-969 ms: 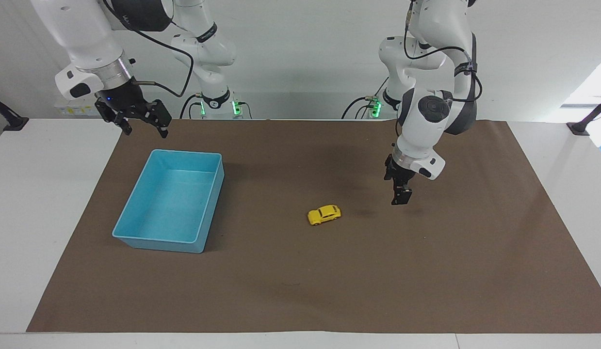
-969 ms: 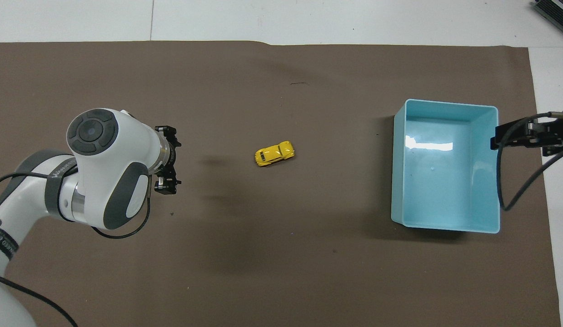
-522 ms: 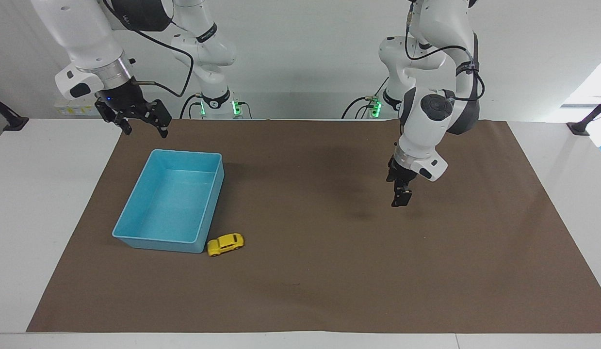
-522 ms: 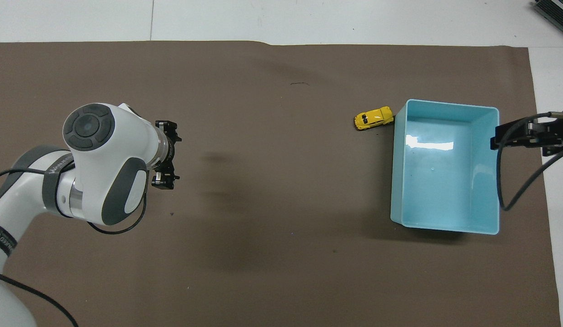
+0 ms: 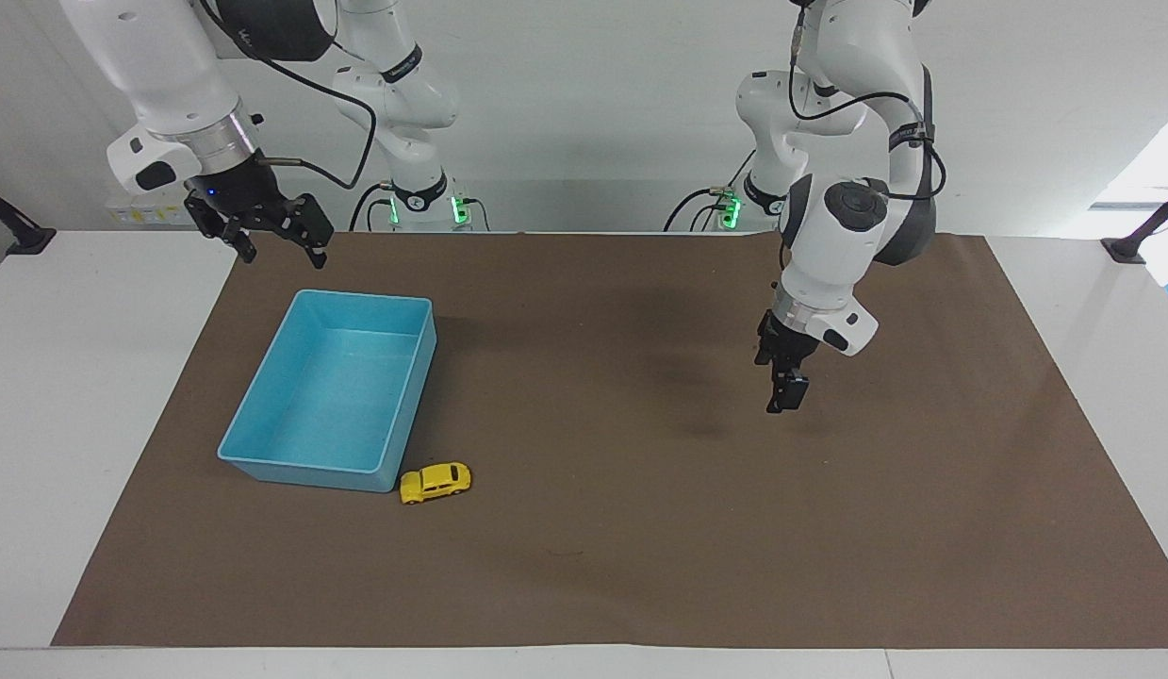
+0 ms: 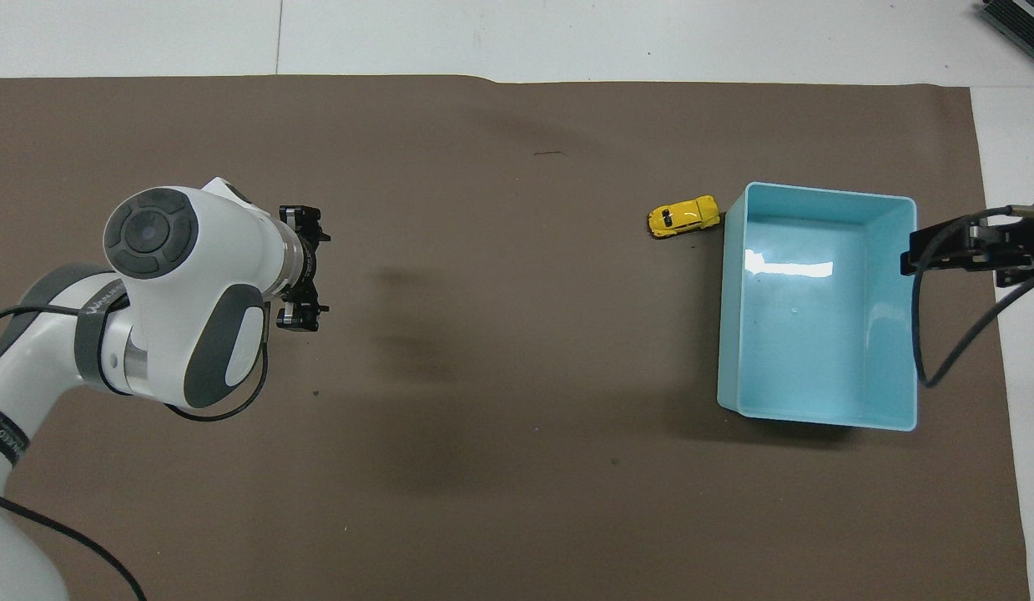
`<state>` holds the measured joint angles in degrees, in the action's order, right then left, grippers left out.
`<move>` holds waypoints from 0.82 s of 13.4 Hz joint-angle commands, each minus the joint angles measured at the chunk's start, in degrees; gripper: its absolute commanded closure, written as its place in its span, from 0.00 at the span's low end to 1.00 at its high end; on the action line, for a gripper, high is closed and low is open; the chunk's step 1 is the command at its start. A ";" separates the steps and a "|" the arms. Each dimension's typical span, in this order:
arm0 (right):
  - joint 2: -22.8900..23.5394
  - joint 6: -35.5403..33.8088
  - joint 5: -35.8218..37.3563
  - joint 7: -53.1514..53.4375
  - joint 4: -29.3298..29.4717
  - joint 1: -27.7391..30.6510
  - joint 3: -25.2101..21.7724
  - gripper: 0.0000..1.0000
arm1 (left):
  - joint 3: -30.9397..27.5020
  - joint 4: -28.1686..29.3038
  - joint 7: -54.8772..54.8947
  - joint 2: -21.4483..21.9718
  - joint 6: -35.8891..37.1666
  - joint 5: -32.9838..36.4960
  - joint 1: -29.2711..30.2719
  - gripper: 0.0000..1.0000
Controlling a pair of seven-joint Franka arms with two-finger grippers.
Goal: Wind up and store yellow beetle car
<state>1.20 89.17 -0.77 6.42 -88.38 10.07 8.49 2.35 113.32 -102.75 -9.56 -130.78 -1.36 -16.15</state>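
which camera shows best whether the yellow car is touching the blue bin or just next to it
The overhead view: looking straight down, the yellow car sits just off the blue bin, by its corner farthest from the robots, almost touching. In the facing view the yellow car overlaps the bin's wall, hiding any gap.

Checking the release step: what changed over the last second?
The yellow car ran by itself across the brown mat from the middle to the blue bin's corner farthest from the robots, stopping beside it, not in it. The left hand, open and empty, drifted slightly away from the car's start. The bin and the right hand, open, waiting above the bin's near edge, stayed put.
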 commanded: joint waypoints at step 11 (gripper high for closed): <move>-0.67 -0.57 -0.37 -1.41 -0.12 0.39 0.13 0.00 | -0.85 -7.04 30.58 3.40 9.37 1.28 5.16 0.00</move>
<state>1.20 89.17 -0.77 6.42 -88.38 10.07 8.49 1.21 108.53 -76.30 -7.42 -126.94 -0.91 -12.38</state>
